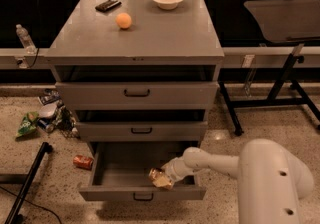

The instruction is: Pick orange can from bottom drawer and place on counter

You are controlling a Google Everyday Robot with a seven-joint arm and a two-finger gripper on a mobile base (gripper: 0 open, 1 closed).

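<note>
Grey counter (150,38) up top, bottom drawer (112,194) pulled open, white arm (225,164) reaching in from the right, gripper (166,172) by the drawer's front edge, its grip impossible to tell, orange can (159,180) tilted right at its tip.

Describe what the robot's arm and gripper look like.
The arm is smooth, off-white and tubular, swelling into a bulky rounded housing with two small dark dots. No cables or lettering show. The gripper, inside the open bottom drawer near its front edge, is equally pale with a rounded wrist.
</note>
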